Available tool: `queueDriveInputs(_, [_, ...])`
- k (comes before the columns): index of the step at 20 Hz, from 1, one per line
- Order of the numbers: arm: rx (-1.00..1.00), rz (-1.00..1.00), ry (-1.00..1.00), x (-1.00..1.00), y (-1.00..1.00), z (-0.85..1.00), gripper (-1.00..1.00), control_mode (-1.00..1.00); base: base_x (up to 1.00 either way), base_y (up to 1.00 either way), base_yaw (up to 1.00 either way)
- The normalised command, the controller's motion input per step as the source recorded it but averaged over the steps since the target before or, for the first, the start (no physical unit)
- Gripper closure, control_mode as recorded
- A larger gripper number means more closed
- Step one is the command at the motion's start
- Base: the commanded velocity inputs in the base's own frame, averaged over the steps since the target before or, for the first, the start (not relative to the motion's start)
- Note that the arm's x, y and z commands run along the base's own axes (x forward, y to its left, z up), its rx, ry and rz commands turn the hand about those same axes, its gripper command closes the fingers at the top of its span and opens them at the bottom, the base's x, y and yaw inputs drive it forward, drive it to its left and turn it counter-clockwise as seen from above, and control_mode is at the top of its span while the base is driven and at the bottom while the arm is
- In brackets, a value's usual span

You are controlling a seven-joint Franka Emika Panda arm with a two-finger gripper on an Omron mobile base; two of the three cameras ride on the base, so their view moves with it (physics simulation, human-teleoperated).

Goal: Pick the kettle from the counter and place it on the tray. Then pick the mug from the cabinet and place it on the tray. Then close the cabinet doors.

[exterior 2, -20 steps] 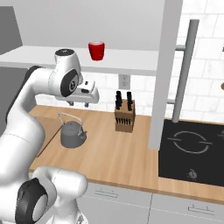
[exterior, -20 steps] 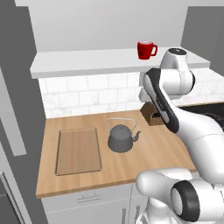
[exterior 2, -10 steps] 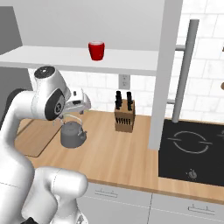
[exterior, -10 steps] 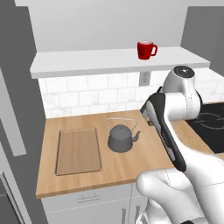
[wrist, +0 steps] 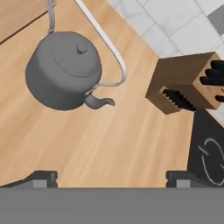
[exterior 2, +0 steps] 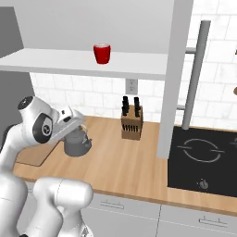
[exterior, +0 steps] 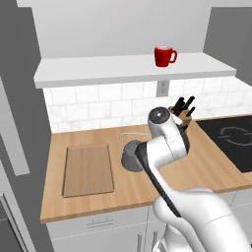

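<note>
The gripper [wrist: 111, 177], jaws wide apart and empty, hung above the counter [wrist: 109, 144], with the kettle [wrist: 63, 70] lying ahead, off toward the tray [exterior: 88, 170].

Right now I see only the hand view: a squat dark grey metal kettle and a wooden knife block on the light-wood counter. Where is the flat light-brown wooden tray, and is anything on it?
Observer: The flat light-brown wooden tray lies on the counter beside the kettle, apart from it, with nothing on it.
Operator: And the small bright red mug, where does it stand?
Observer: It stands upright on the pale cabinet shelf, high above the counter, with its handle to the right in the left base view.
</note>
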Motion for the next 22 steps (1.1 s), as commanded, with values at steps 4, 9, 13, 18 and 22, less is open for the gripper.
queueDriveInputs(4, [-0.11, 0.07, 0.08, 0.41, 0.12, -0.06, -1.00, -1.00, 0.00, 0.00, 0.00])
queueDriveInputs(9, [-0.01, 0.10, 0.11, 0.51, 0.08, -0.02, -1.00, -1.00, 0.00, 0.00, 0.00])
queueDriveInputs(13, [-0.01, 0.07, 0.25, 0.50, 0.10, -0.02, -1.00, -1.00, 0.00, 0.00, 0.00])
queueDriveInputs(18, [-0.14, 0.05, 0.28, 0.47, 0.23, -0.07, -1.00, -1.00, 0.00, 0.00, 0.00])
queueDriveInputs(22, [-0.11, 0.03, 0.13, 0.47, 0.16, -0.07, -1.00, -1.00, 0.00, 0.00, 0.00])
